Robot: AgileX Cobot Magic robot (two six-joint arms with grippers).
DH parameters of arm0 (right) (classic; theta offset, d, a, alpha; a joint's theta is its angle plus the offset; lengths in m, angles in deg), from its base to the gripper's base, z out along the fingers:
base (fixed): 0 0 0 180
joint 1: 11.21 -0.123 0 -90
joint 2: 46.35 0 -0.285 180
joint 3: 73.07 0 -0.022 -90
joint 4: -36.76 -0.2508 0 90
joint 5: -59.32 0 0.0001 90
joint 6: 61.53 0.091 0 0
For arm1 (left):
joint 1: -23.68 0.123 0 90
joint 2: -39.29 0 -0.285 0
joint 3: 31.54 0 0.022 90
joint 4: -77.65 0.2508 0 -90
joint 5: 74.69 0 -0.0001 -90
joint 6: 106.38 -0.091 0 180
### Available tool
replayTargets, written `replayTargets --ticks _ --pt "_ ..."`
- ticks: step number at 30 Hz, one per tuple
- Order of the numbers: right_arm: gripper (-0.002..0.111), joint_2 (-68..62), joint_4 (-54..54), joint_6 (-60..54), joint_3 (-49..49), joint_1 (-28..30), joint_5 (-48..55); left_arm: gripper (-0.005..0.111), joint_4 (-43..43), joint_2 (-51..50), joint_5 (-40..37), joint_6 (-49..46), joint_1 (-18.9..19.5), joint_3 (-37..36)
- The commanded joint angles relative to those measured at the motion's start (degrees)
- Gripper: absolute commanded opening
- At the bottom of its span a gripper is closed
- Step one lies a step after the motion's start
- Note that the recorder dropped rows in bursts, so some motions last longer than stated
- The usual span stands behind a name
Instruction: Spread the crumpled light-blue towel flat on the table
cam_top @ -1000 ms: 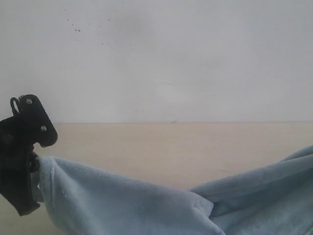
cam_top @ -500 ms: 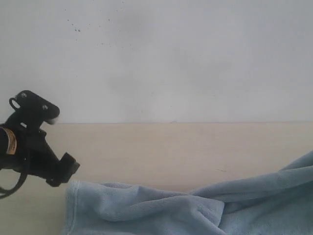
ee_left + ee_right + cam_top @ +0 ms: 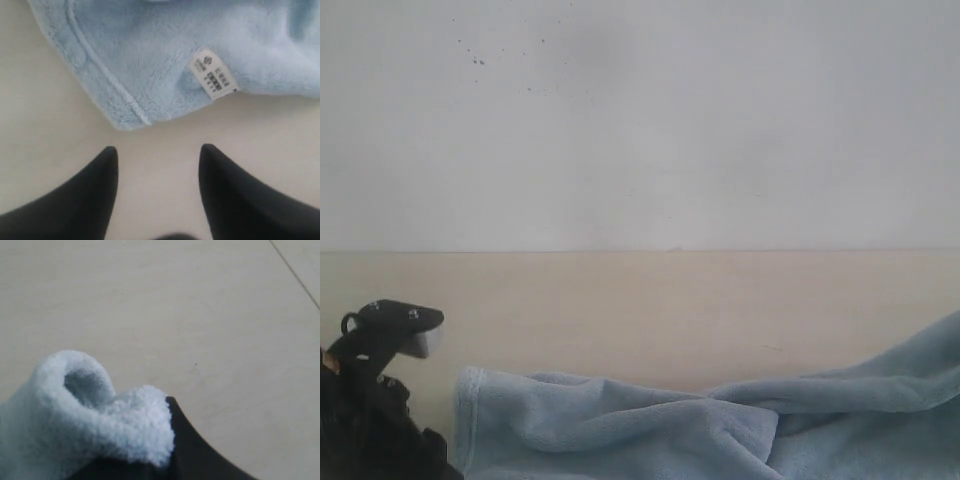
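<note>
Towel (image 3: 165, 55) corner lies just beyond the open, empty left end effector (image 3: 158, 148); right end effector (image 3: 150, 450) pinches a fold.

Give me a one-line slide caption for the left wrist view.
Open left gripper hovers over the table, just short of the towel corner carrying its white label.

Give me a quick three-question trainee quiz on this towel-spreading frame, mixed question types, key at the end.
1. True or false: the left gripper is clamped on the towel.
2. The white label is: A) near the towel corner in front of the left gripper; B) pinched in the right gripper; C) folded out of sight.
3. Fill in: the right gripper grips a bunched fold of the ____.

Key: 1 false, it is open over bare table; 2 A; 3 towel.
</note>
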Motion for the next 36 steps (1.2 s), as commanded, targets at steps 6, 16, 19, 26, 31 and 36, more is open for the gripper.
replayTargets --ticks 6,16,19,26,31,36 --pt "0.0 0.1 -0.4 1.4 0.0 0.1 2.6 0.074 -4.2 -5.6 7.1 -1.2 -0.1 -1.4" --pt "0.0 0.1 -0.7 1.4 0.0 0.1 2.3 0.068 -24.0 -12.8 8.1 -20.4 -0.1 1.7" --pt "0.0 0.1 -0.7 1.4 0.0 0.1 2.2 0.05 -25.6 -13.7 7.8 -21.8 -0.1 1.9" --pt "0.0 0.2 -0.7 1.4 0.0 0.1 4.7 0.004 -24.4 -8.7 1.9 -25.1 -0.1 3.9" --pt "0.0 6.3 -0.7 1.4 0.0 0.1 2.7 0.004 -15.3 4.5 6.4 -21.4 0.1 3.9" --pt "0.0 10.8 -0.4 -1.3 0.0 0.1 -10.4 0.004 7.9 10.2 11.9 -3.7 2.5 3.8"
